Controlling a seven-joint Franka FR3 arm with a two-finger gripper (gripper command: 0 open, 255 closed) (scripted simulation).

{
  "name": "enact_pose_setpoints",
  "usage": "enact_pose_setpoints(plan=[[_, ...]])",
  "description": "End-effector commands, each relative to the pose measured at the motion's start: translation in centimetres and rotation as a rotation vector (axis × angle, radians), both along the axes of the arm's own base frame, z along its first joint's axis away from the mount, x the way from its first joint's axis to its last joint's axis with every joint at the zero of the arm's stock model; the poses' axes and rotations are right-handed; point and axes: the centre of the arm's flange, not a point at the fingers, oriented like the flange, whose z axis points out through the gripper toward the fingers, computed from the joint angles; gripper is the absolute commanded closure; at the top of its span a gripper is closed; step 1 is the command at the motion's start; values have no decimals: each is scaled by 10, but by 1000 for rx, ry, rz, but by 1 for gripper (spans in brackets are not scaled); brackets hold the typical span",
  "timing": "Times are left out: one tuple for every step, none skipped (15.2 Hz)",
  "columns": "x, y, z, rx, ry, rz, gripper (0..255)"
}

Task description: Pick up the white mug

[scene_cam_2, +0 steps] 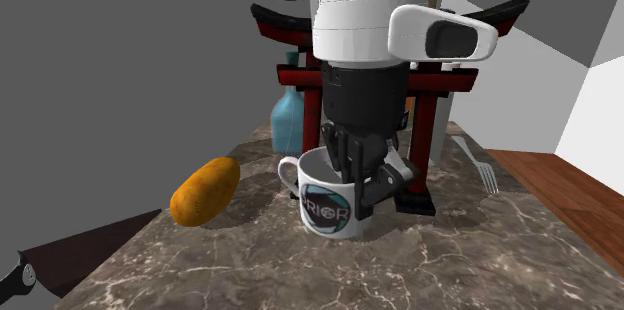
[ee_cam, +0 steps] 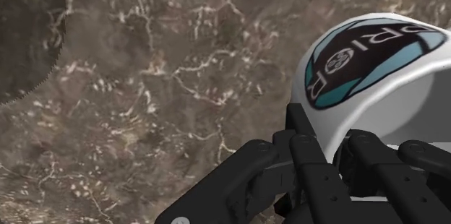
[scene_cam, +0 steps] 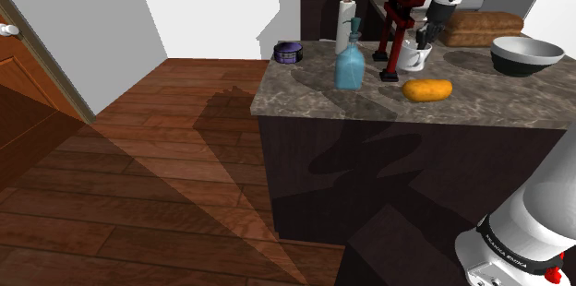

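White mug (scene_cam_2: 325, 206) stands on the surface (scene_cam_2: 470, 258) just in front of the red gate model (scene_cam_2: 432, 86). The tool (scene_cam_2: 368, 180) pinches its wall, one finger inside, apparently ready to lift.

On the counter (scene_cam_2: 480, 258), mug (scene_cam_2: 325, 208) before a gate model (scene_cam_2: 428, 138); potato (scene_cam_2: 205, 191) to the second exterior view's left, fork (scene_cam_2: 480, 168) right

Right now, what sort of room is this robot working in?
Most likely a kitchen: there is a marbled stone counter, and on it a loaf of bread and a bowl, with a paper towel roll at the back.
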Motion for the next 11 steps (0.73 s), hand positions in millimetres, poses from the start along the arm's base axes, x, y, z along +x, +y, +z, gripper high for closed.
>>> enact_pose_setpoints(plan=[[2,1,11,0,0,0,255],[2,1,16,0,0,0,255],[2,1,21,0,0,0,255],[2,1,27,0,0,0,255],[2,1,32,0,0,0,255],[2,1,37,0,0,0,255],[2,1,42,0,0,0,255],[2,1,48,0,0,0,255],[2,1,53,0,0,0,255],[2,1,54,0,0,0,255],[2,1,54,0,0,0,255]])
